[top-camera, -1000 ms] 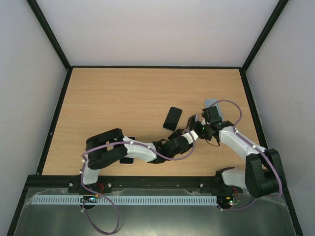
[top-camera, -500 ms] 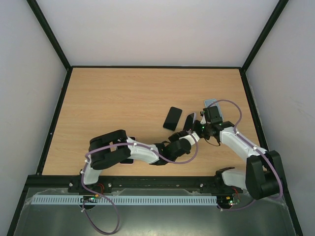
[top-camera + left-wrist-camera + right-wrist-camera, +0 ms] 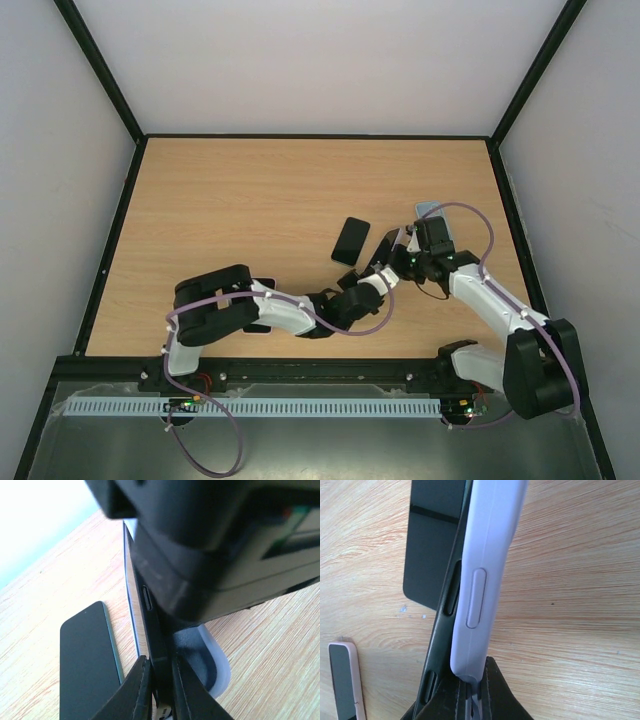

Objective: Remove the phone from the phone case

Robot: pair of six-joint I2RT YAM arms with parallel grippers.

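You have a wooden table [image 3: 250, 200] under both arms. A black handset [image 3: 87, 665] lies flat on it, just beside the place where the two claws meet. A pale handset [image 3: 428, 209] lies farther back, near the wrist of the right arm. In the left wrist view the body of the right claw fills the upper part and hides much of what is behind it. The phone [image 3: 152, 630] stands on its edge between the claws, above the table, and the lilac phone case [image 3: 490, 565] lies against one side of it. How far the two are separated, you cannot tell. Your left gripper [image 3: 160, 672] is closed almost fully, and its fingers pinch the dark edge of the phone. Your right gripper [image 3: 471, 692] is closed too, clamped on the end of the phone case nearest to it.
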